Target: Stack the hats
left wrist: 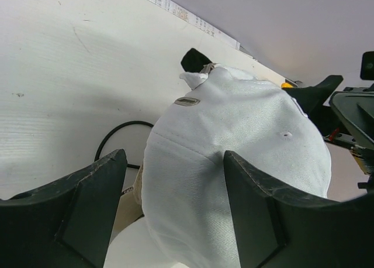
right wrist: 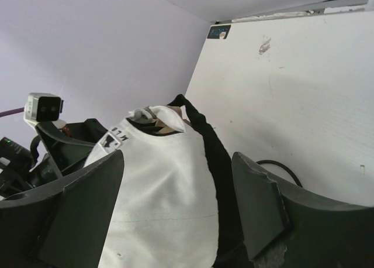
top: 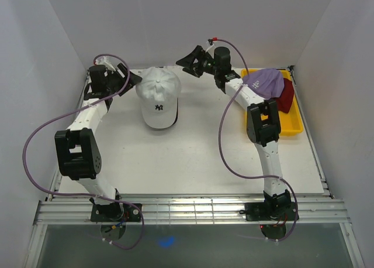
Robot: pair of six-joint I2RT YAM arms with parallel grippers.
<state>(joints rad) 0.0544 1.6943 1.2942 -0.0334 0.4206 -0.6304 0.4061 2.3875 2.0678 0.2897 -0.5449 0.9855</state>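
i see my right gripper with its two dark fingers spread wide. between them lies a white fabric baseball cap, rear opening at the far end, with a black fabric cap showing along its right edge. the white table stretches beyond them.

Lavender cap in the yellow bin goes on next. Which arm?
Right, likely. The lavender cap lies in the yellow bin beside the right arm's forearm, and the right claw is open. The left claw sits on the far side of the white cap, away from the bin.
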